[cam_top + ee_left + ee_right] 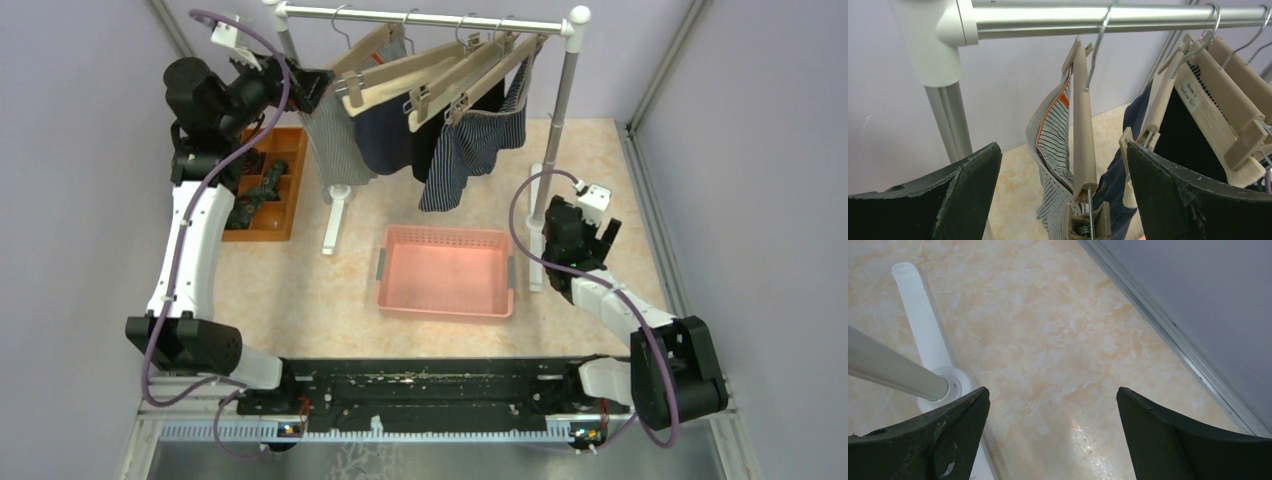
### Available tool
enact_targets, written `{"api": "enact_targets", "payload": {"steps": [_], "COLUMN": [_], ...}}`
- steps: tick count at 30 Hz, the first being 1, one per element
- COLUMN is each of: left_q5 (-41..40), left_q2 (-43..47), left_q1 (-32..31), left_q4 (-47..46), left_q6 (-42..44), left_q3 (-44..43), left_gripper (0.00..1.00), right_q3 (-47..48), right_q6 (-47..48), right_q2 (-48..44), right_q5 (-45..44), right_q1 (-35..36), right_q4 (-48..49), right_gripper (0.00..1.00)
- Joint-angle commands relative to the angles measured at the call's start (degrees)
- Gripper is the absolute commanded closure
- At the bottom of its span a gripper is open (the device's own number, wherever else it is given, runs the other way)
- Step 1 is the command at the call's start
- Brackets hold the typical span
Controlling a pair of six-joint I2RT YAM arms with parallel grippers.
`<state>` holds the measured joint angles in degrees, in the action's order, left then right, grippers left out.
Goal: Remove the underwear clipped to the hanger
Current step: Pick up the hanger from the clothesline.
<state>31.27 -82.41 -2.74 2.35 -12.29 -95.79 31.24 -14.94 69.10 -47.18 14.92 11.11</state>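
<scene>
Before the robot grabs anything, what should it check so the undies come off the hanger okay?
1. Left gripper open wide: ok.
2. First hanger sits between its fingers in the wrist view: ok.
3. Striped underwear hangs clipped there, clip in view: ok.
4. Fingers close enough to pinch the clip: cannot tell.
5. Right gripper open, low by the rack post, away from the clothes: ok.
6. Pink basket sits on the table in front of the rack: ok.

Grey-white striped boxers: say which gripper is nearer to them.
Left. The left gripper hangs open just beside the boxers at the left end of the rail; the right gripper is low by the rack's right post, well away.
</scene>
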Motion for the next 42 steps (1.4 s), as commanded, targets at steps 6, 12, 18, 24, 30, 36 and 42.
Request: {"api": "enact_targets", "payload": {"steps": [6, 12, 18, 24, 30, 36, 42], "left_q5": [-8.71, -12.24, -18.82, -24.19, -26.08, -26.49, -27.34], "left_q2": [-3.40, -5.66, -8.79, -10.40, -9.12, -9.66, -11.24], "left_q1": [-4.08, -6.31, -11.12, -13.10, -13.34, -13.32, -13.32], "left_q4": [8.24, 12.48, 17.12, 20.08, 19.16, 19.39, 20.18], "left_q6": [5.19, 6.91, 11.32, 13.79, 13.80, 14.14, 14.55], "left_q3": [-10.98, -15.79, -20.00, -21.57, -21.54, -21.98, -23.09], "left_gripper": [0.01, 0.07, 0.08, 0.09, 0.05, 0.09, 0.10], "right_q3": [2.87, 2.68, 2.65, 2.64, 2.83, 2.68, 2.68], "right_q6": [1.04, 1.31, 1.67, 1.93, 2.01, 2.37, 2.63], "right_q2": [0.68, 0.51, 0.60, 0.62, 1.19, 1.04, 1.02], "right_q5": [-1.99, -2.60, -3.08, -3.36, -3.01, -3.52, -3.47], "right_q1": [1.62, 2.62, 2.84, 3.16, 3.56, 4.03, 4.26], "right_q4": [2.77, 3.20, 3.23, 3.45, 3.56, 3.75, 3.99], "right_gripper": [0.01, 0.01, 0.01, 0.01, 0.01, 0.01, 0.01]}}
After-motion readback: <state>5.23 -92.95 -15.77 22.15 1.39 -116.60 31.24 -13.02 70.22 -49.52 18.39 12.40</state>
